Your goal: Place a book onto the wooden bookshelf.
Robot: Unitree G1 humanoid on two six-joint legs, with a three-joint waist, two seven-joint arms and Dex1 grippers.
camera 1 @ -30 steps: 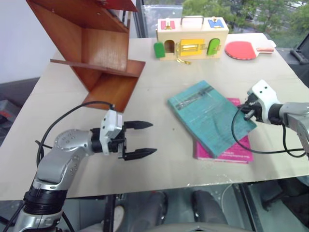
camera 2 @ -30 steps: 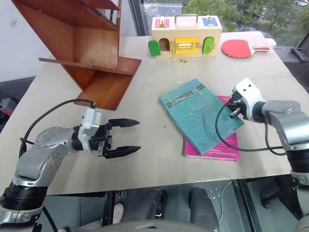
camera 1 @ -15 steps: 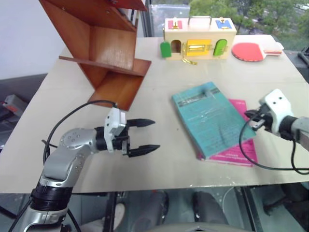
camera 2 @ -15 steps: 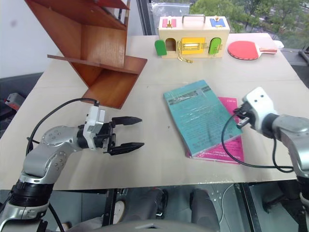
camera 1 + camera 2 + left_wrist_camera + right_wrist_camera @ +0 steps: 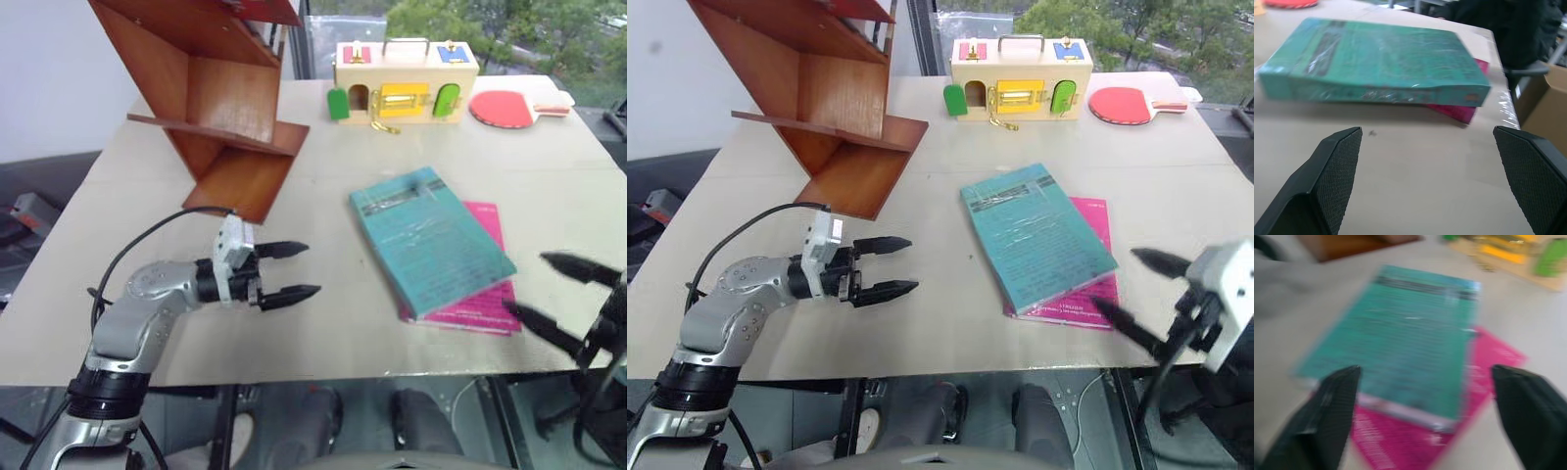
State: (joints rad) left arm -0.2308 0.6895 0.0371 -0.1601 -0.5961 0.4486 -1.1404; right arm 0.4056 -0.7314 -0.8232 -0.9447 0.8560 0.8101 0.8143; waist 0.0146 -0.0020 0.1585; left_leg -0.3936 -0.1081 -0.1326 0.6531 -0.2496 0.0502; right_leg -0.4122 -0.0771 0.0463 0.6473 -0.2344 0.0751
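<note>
Book is lying flat on the surface, near the middle-right, resting on top of a pink book and skewed across it. Its far corner is pointing toward the toy box; the paddle is sitting beside that box. Nothing is holding the book.

Left gripper is hovering low over the surface, well to the left of the book, fingers spread wide and empty. It is aiming level toward the book's long edge, which looks like a line-up for a side-on pinch of the spine or cover edge.

Right gripper is hanging off the near right corner of the surface, just beside the pink book, fingers parted wide, holding nothing. From its wrist view both books are lying straight ahead between the fingers.

Shelf is standing at the far left, tilted, with slanted boards and open compartments, no book in it. It is well apart from the book.

Judgement: grasp not yet made. The overhang on the pink book is lifting one edge slightly, probably giving fingers a gap to get under.
</note>
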